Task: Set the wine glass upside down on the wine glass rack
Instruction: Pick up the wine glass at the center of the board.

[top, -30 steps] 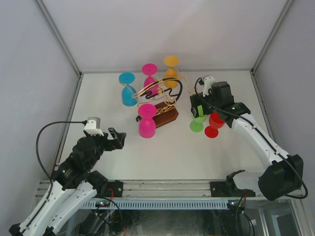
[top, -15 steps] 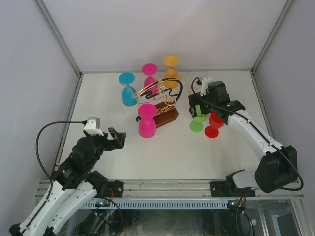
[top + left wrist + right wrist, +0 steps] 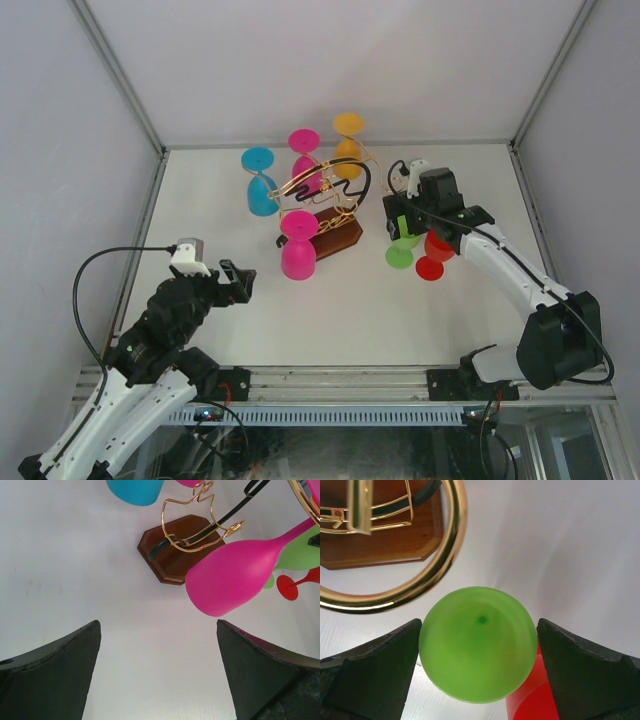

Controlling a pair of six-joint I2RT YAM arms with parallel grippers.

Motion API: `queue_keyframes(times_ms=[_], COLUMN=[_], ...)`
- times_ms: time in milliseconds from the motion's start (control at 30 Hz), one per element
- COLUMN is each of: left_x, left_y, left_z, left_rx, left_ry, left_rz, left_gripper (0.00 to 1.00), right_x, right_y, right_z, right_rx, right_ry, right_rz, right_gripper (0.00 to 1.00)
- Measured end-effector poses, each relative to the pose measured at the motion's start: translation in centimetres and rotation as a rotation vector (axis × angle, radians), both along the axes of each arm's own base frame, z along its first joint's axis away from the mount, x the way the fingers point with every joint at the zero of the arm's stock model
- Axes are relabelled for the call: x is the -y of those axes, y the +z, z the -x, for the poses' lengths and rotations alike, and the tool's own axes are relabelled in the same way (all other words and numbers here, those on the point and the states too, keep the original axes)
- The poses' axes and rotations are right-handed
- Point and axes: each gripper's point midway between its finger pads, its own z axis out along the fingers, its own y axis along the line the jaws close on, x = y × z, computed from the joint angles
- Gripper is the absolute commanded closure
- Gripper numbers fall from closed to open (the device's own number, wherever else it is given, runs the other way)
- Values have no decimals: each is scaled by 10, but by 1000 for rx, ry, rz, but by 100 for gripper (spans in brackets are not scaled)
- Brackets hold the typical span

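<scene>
The right arm stretches forward over the table with its wrist turned down. The right gripper has its fingers spread wide, and the bowl of the green wine glass sits between them, close at each side. A red glass lies by the right finger. Just beyond the fingertips stands the wine glass rack. The left arm is folded low, and the left gripper gapes on nothing, with the rack ahead of it.

Top external: high above the near edge of the table, tilted down toward the back wall; the whole scene, seen from afar.
Left wrist: low over the table, well back, facing the wine glass rack.
Right wrist: close above the green wine glass, looking down at a slant.
Shared: the wine glass rack's wooden base and the green wine glass appear in all three views.
</scene>
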Motion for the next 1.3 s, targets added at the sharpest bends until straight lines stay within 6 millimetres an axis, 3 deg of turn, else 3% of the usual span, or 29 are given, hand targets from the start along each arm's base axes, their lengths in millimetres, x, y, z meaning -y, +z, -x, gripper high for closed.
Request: queue_keyframes(times_ms=[500, 900, 1300], left_x=[-1, -8, -29], left_y=[0, -4, 6], left_z=[1, 3, 6], left_rx=[0, -11, 44], left_ry=[1, 31, 132], left_rz=[0, -12, 21], left_gripper=[0, 0, 0], right_x=[-4, -10, -42], right_y=[-7, -17, -1], right_z=[8, 16, 34], right_rx=[-13, -23, 23], right_ry=[15, 30, 113], right_rz=[40, 74, 48], right_gripper=[3, 13, 22])
